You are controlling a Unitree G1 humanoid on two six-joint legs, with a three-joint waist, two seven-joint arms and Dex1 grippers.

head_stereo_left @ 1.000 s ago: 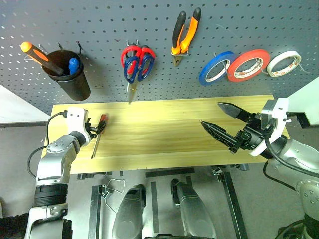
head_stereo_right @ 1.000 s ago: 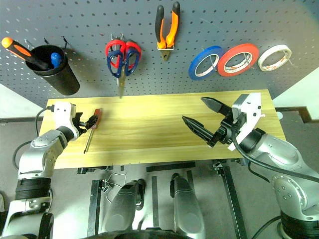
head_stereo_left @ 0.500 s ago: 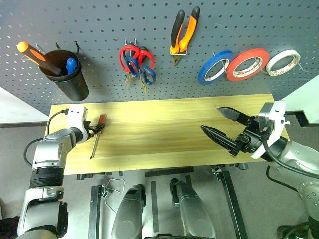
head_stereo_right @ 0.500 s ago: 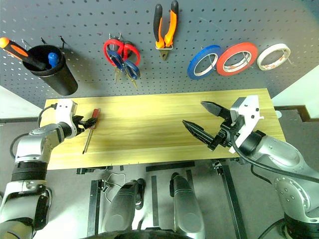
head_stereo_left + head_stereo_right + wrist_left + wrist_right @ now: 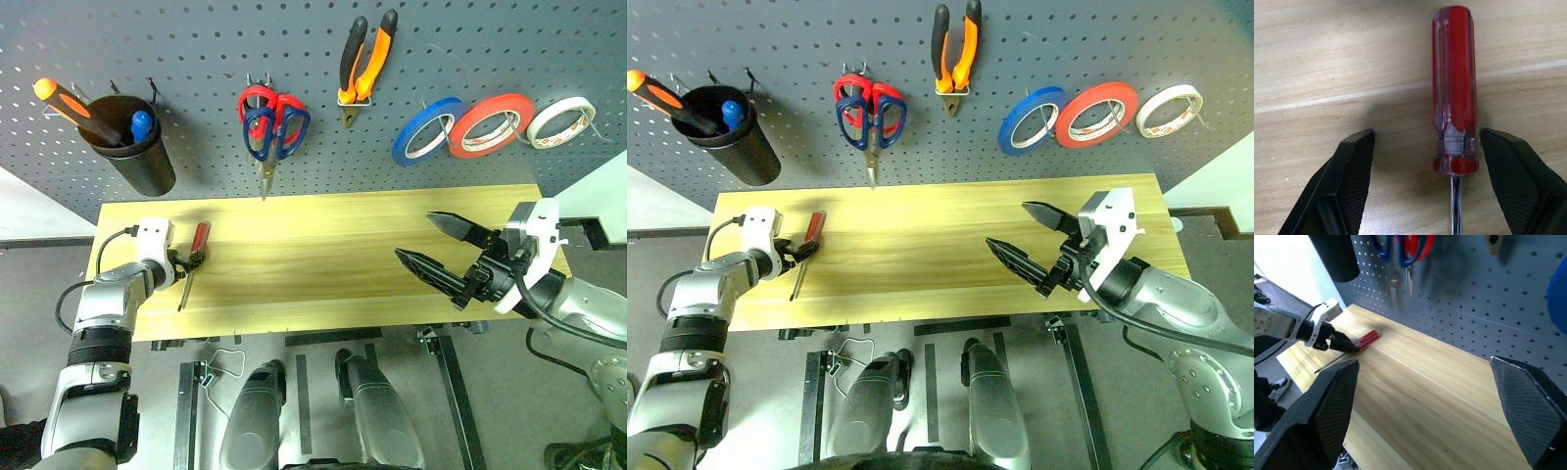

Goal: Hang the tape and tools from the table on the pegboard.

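Note:
A small red-handled tool, a slim screwdriver, lies on the light wood table near its left end. My left gripper is low over it and open. One finger stands on each side of the handle's collar, with gaps to both. My right gripper hovers open and empty above the table's right part. On the pegboard hang the red tape, the orange-and-black pliers and the blue-handled scissors.
Red-handled scissors share the hook with the blue ones. A blue roll and a white roll flank the red tape. A black cup holding an orange-handled screwdriver hangs at the board's left.
My left gripper has sunk closer to the red-handled tool. The scissors on the board swung apart and have come back together. The right arm has shifted slightly.

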